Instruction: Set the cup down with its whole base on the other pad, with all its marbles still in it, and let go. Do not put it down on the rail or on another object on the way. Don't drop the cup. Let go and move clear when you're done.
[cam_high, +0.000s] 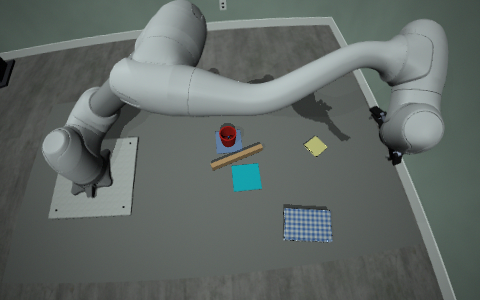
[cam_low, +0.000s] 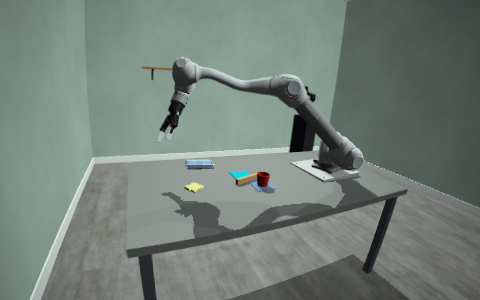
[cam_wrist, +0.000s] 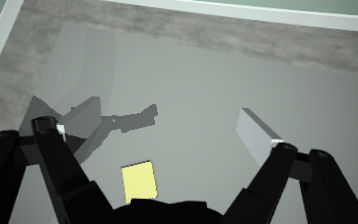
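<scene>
I have the gripper (cam_low: 165, 135) hanging high above the far left end of the table (cam_low: 210, 235) in the exterior view, its fingers spread as wide as they go and holding nothing. Through the wrist camera I see both pale fingertips far apart over bare grey surface, with a small yellow square (cam_wrist: 140, 181) lying between and below them.

The red cup (cam_high: 228, 135) stands upright on the slate-blue pad (cam_high: 226, 145), well away from the gripper. I cannot make out the marbles inside it. Just beside that pad, on its near side in the top view, lies the wooden rail (cam_high: 237, 156), running slantwise. On the near side of the rail sits the turquoise pad (cam_high: 246, 177), close to the rail.

A blue checked cloth (cam_high: 307, 224) lies further right and nearer in the top view, apart from everything else. The arm's base plate (cam_high: 125, 200) is at the left of that view.
</scene>
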